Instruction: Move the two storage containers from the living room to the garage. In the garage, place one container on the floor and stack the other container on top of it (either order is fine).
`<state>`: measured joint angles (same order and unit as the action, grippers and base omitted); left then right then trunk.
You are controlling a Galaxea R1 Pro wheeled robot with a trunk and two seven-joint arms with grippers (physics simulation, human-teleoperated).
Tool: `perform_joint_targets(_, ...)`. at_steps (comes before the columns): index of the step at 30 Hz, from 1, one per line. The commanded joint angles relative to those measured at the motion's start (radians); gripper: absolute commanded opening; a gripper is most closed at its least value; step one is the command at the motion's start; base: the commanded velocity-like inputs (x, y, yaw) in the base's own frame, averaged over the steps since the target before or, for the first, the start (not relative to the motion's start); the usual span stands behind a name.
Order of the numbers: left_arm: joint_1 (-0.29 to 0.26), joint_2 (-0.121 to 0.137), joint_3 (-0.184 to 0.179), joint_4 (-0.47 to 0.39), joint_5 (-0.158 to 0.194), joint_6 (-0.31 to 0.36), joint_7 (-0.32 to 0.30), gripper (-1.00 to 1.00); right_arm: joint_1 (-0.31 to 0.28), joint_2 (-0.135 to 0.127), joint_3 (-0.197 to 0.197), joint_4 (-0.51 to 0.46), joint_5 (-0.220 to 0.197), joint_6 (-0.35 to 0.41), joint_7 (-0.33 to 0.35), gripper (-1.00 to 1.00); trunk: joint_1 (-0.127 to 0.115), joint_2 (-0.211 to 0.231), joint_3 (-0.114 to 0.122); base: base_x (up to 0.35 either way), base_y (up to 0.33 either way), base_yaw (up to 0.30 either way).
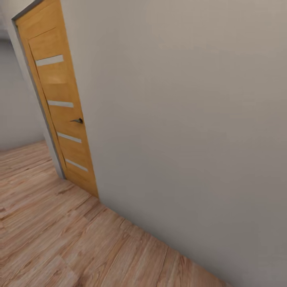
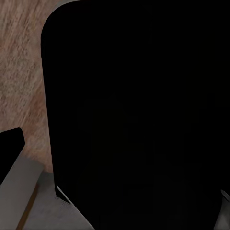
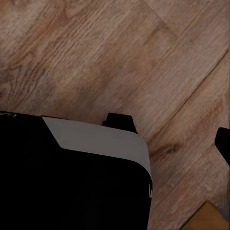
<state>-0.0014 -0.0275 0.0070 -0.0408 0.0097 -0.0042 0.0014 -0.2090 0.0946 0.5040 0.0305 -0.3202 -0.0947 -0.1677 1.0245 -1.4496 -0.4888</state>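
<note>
The head view faced a plain pale wall [image 1: 191, 119] running at a slant from upper left down to the lower right corner. An orange wood door [image 1: 59, 103] with four frosted strips and a dark lever handle [image 1: 77, 120] sat at the wall's far left end, closed flush in a grey frame [image 1: 38, 95]. Light wood plank floor [image 1: 59, 239] lay along the foot of the wall and widened toward the left, where open floor stretched on past the door frame toward a farther grey wall [image 1: 16, 99]. The joint between wall and floor was a clean straight edge.

In the left wrist view a large black rounded body of the robot [image 2: 139, 115] covered most of the frame, with a strip of plank floor beside it and a grey panel [image 2: 28, 201] at one corner; I could not tell whether the left jaws were open or closed.

In the right wrist view a black and white part of the robot [image 3: 96, 139] stood over the plank floor. One dark tip [image 3: 120, 122], most likely a right gripper [image 3: 172, 132] finger, showed far out at the right edge with bare floor beside it, so the jaws looked open and held nothing. An orange edge [image 3: 206, 218] showed at one corner.

The storage containers appeared in none of these pictures, so their place could not be told.
</note>
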Motion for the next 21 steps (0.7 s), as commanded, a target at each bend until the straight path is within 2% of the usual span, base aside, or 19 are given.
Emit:
perform_joint_targets(1,0.0,0.0,0.001,-0.001,0.001,0.0,0.0,1.0,-0.001,0.001,0.008,0.003,-0.01,-0.006,-0.001,1.0,0.0,0.0,-0.001,0.275,0.0,0.272)
perform_joint_targets(16,0.0,0.0,0.001,-0.001,0.001,0.0,0.0,1.0,-0.001,0.001,0.008,0.003,-0.01,-0.007,-0.001,1.0,0.0,0.0,-0.001,0.258,0.0,0.288)
perform_joint_targets(21,0.0,0.0,0.001,-0.001,0.001,0.0,0.0,1.0,-0.001,0.002,0.009,0.003,-0.01,-0.006,-0.001,1.0,0.0,0.0,-0.001,0.244,0.0,0.092)
